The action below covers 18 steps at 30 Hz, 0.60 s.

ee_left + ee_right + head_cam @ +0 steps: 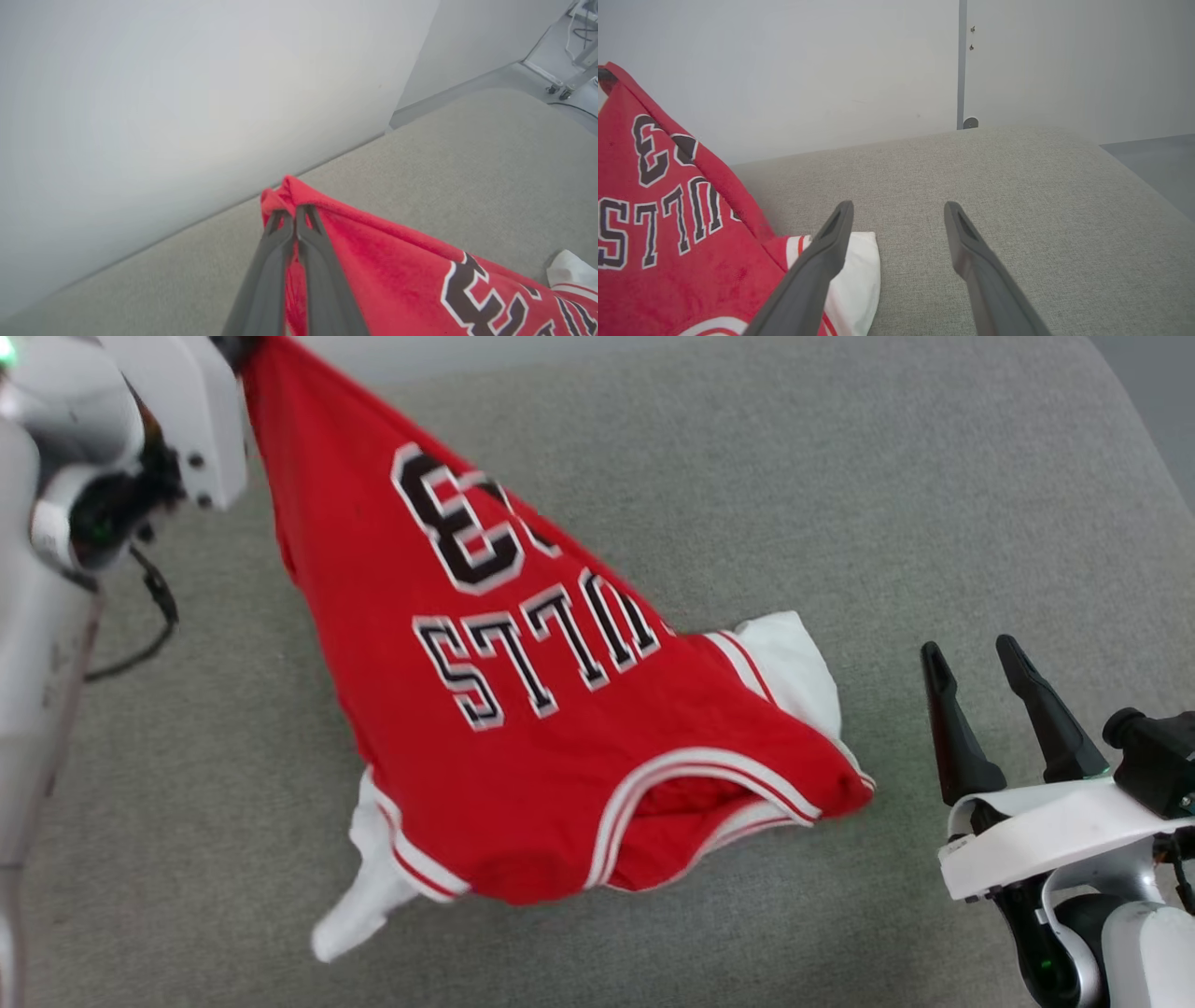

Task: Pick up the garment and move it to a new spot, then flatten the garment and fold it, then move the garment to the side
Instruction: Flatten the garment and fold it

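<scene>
The garment [523,709], a red jersey with white sleeves and black "BULLS 23" lettering, hangs stretched from its hem at the upper left down to its collar and sleeves, which rest on the grey cushion [887,504]. My left gripper [293,214] is shut on a bunched corner of the garment [373,252], lifted above the cushion. At the lower right my right gripper [976,658] stands open and empty, just right of the garment's white sleeve [789,658]. In the right wrist view the right gripper [899,210] is spread, with the garment [668,233] to its left.
The grey cushion [1017,196] is wide, with a rounded far corner and a pale wall [808,70] behind it. Floor and a wheeled stand [572,79] lie beyond the cushion's far end.
</scene>
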Motion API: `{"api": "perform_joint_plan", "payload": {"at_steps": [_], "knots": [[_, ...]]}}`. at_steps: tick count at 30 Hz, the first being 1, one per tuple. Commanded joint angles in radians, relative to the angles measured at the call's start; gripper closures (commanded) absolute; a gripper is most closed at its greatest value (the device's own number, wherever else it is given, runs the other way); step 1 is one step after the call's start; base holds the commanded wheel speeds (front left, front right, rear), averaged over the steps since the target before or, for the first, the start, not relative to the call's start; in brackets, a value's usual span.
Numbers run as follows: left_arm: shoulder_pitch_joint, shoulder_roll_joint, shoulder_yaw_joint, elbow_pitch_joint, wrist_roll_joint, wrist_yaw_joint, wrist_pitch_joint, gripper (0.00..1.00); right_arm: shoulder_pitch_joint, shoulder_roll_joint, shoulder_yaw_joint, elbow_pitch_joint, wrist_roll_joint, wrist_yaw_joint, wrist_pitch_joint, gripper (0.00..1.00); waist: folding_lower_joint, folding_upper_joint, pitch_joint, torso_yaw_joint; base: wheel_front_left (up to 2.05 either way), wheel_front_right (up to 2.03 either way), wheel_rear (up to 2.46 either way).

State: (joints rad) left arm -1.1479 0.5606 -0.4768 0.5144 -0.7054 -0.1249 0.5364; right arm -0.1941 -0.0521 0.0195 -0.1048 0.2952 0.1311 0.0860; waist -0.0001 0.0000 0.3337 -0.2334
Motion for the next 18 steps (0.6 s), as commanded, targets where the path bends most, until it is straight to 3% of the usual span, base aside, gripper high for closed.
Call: {"api": "perform_joint_plan", "payload": {"at_steps": [1, 11, 12, 14, 15, 16, 17, 18], "knots": [[-0.028, 0.004, -0.023, 0.002, 0.006, -0.006, -0.024, 1.0, -0.016, 0.003, 0.007, 0.001, 0.003, -0.001, -0.01, 0.0, 0.0001, 0.0, 0.034, -0.027, 0.0, 0.0, 0.0], [-0.17, 0.074, -0.298, 0.088, -0.018, -0.006, -0.242, 1.0, -0.059, 0.003, 0.044, 0.031, 0.021, -0.001, -0.05, 0.0, 0.0001, 0.0, 0.129, -0.054, 0.0, 0.0, 0.0], [-0.174, 0.073, -0.32, 0.112, -0.033, -0.006, -0.254, 0.92, -0.066, 0.003, 0.047, 0.034, 0.02, -0.001, -0.051, 0.0, 0.0001, 0.0, 0.134, -0.053, 0.0, 0.0, 0.0], [-0.179, 0.061, -0.357, 0.147, -0.068, -0.006, -0.272, 0.9, -0.072, 0.003, 0.053, 0.041, 0.016, -0.001, -0.055, 0.0, 0.0001, 0.0, 0.141, -0.048, 0.0, 0.0, 0.0], [-0.182, 0.057, -0.371, 0.167, -0.084, -0.006, -0.281, 0.8, -0.076, 0.003, 0.057, 0.045, 0.016, -0.001, -0.057, 0.0, 0.0001, 0.0, 0.143, -0.046, 0.0, 0.0, 0.0], [-0.187, 0.054, -0.382, 0.186, -0.1, -0.006, -0.289, 0.8, -0.08, 0.003, 0.06, 0.048, 0.014, -0.001, -0.057, 0.0, 0.0001, 0.0, 0.144, -0.043, 0.0, 0.0, 0.0], [-0.189, 0.047, -0.39, 0.204, -0.121, -0.006, -0.295, 0.19, -0.085, 0.003, 0.064, 0.05, 0.013, -0.001, -0.058, 0.0, 0.0001, 0.0, 0.145, -0.038, 0.0, 0.0, 0.0], [-0.189, 0.041, -0.398, 0.221, -0.14, -0.006, -0.298, 0.0, -0.088, 0.003, 0.065, 0.053, 0.011, -0.001, -0.058, 0.0, 0.0001, 0.0, 0.142, -0.032, 0.0, 0.0, 0.0]]}}
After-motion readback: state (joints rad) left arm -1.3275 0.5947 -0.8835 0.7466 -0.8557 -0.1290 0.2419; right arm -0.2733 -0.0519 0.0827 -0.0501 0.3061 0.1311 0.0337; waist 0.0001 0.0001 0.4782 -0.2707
